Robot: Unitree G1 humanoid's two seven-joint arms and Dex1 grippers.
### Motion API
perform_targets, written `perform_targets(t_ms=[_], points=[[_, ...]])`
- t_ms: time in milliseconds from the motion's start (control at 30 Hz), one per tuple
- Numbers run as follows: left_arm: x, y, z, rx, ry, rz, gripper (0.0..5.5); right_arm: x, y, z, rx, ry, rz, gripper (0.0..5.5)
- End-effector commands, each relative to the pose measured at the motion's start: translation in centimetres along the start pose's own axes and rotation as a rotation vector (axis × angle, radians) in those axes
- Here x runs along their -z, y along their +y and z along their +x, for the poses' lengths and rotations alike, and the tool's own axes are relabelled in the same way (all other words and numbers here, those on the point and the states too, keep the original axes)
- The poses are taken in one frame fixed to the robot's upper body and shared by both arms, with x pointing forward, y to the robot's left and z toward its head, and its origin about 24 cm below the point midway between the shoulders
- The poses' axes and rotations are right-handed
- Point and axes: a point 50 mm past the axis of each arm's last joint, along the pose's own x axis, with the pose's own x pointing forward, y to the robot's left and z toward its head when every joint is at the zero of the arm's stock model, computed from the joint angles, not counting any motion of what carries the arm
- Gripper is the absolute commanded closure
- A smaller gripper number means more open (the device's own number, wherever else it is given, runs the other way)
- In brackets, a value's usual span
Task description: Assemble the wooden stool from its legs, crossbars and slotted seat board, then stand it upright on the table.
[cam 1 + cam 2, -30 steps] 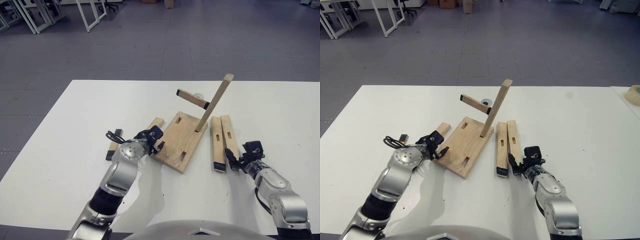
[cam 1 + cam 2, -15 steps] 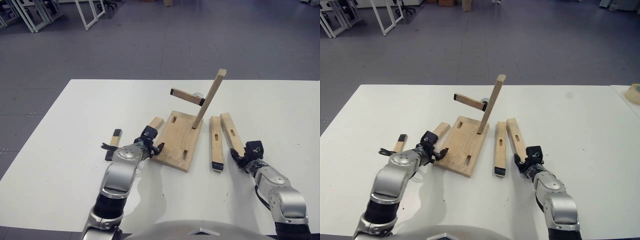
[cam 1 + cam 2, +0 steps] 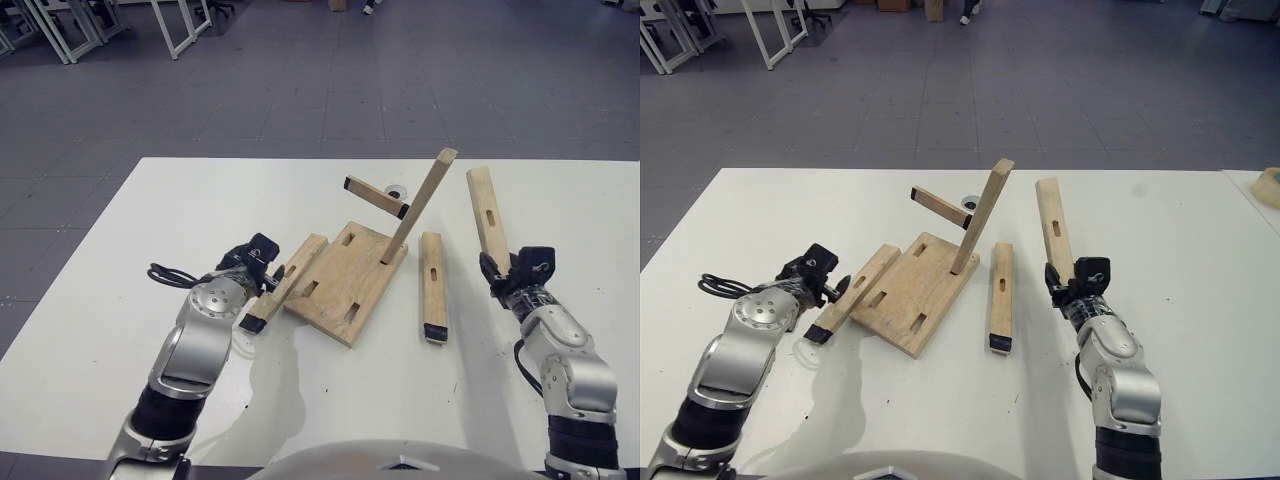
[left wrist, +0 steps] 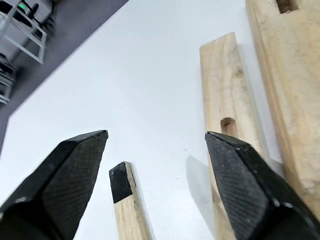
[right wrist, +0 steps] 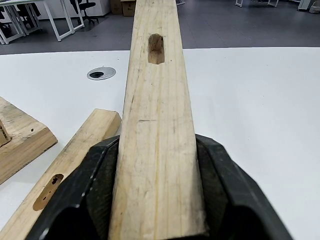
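The slotted seat board (image 3: pixel 340 285) lies flat mid-table, with one leg (image 3: pixel 420 205) standing tilted in it and a black-tipped crossbar (image 3: pixel 375 196) stuck in that leg. My right gripper (image 3: pixel 515 275) is shut on a second leg (image 5: pixel 155 100), held off the table and pointing up and away. A third leg (image 3: pixel 432 285) lies between the board and that gripper. My left gripper (image 4: pixel 156 137) is open beside a fourth leg (image 3: pixel 290 280), which rests along the board's left edge. A short black-tipped piece (image 4: pixel 127 200) lies on the table below the open fingers.
A round grommet hole (image 3: pixel 396 190) sits in the white table (image 3: pixel 120 300) behind the board. A black cable (image 3: pixel 170 275) loops by my left wrist. A small pale object (image 3: pixel 1268 188) lies at the table's far right edge. Desks stand on the floor beyond.
My right gripper has lifted one leg off the table and tilted it upward. My left gripper has moved left, the left leg now lies beside the board, and the board has turned slightly.
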Motion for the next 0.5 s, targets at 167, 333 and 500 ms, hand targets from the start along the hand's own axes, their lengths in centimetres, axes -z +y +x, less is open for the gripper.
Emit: perform_targets(t_ms=[167,333,500], points=[[3.6,-1.8,0.3,0.092,0.014,0.063,1.89,-1.1,-0.3,0.4,-0.012,-0.042,-0.006,3.48],[1.7,-0.2,-0.1,0.044,-0.079,0.095,1.89,-0.7,0.0,0.4,-0.020,-0.031,0.002,3.48],[-0.9,0.1,-0.1,0.043,-0.177,0.099,1.89,-0.5,0.1,0.3,-0.031,-0.023,0.005,3.48]])
